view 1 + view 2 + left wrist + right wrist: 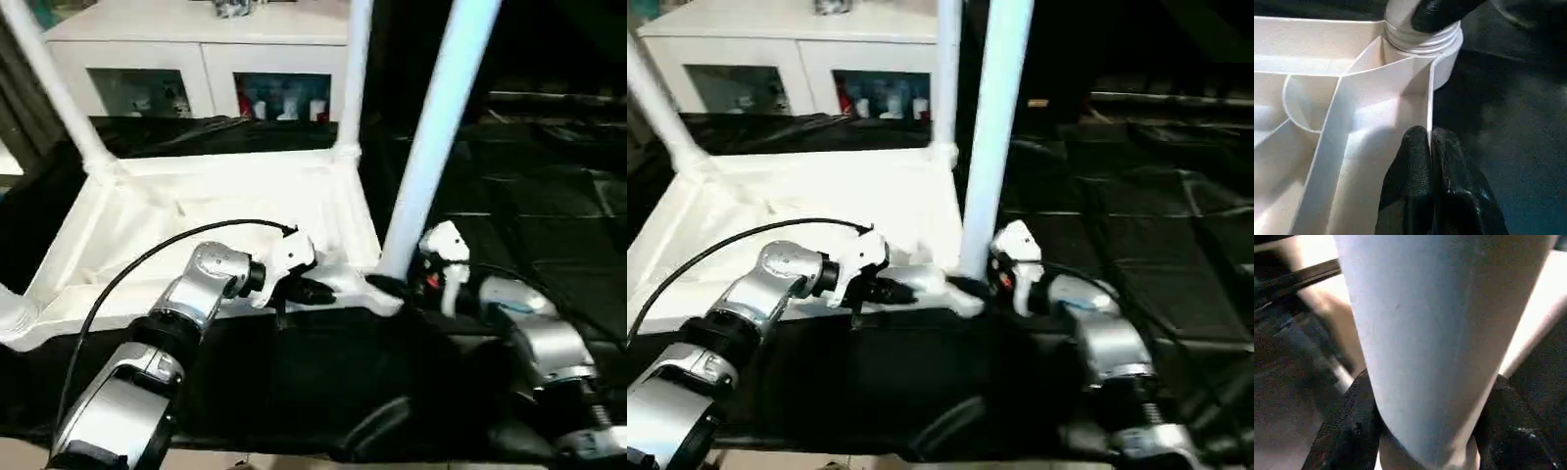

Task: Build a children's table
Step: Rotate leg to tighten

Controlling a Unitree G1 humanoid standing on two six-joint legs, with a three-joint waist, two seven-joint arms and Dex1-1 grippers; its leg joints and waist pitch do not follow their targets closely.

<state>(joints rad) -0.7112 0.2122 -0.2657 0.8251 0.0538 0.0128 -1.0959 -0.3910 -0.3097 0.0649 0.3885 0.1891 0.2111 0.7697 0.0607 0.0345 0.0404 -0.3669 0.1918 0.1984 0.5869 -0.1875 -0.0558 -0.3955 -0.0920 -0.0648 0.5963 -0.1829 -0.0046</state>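
Observation:
The children's table lies upside down on black cloth, its white ribbed top (196, 211) facing up. Legs stand upright in the corner sockets: back left (54, 88), back right (355, 78) and near right (431, 147). My left gripper (1429, 144) is shut on the thin rim wall of the top (1376, 93), close to the near right socket (1422, 46). Around the base of the near right leg (1435, 333) sits my right gripper (1425, 435), one black finger (1347, 431) pressed against each side of it.
A white cabinet with glass doors (196, 59) stands behind the table. Black cloth (294, 382) covers the surface in front, and dark mats (549, 206) stretch to the right. A black cable (147, 259) arcs over my left forearm.

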